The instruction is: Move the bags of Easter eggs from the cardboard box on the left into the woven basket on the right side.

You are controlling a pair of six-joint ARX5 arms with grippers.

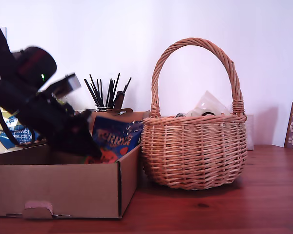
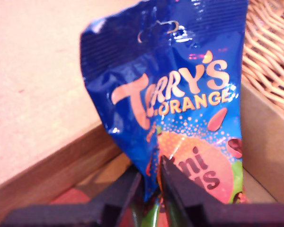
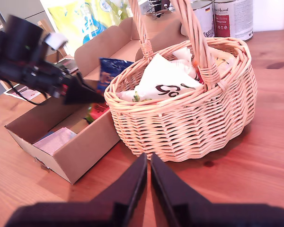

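Nearest the exterior camera stands the cardboard box, its tab slot facing front on the wooden worktop. Inside it, the first gripper has its jaws pinched on the lower edge of a dark blue bag of Easter eggs, which stands upright and crinkled above the box floor, near the box wall closest to the woven basket. The basket sits just beside the box, toward the exterior view's right, and already holds at least one white bag under its arched handle. The second gripper hovers over bare worktop in front of the basket with its jaws together, holding nothing. Farther back, behind the box, a pot of black sticks and a kitchen towel pack stand against the wall.

The step in hand appears to be the lift-out of the blue bag. The next move likely calls for raising it clear of the box wall and the basket rim, carrying it toward the exterior view's right while avoiding the handle, then opening over the basket. A thin grip on slippery film could let the bag slide free.
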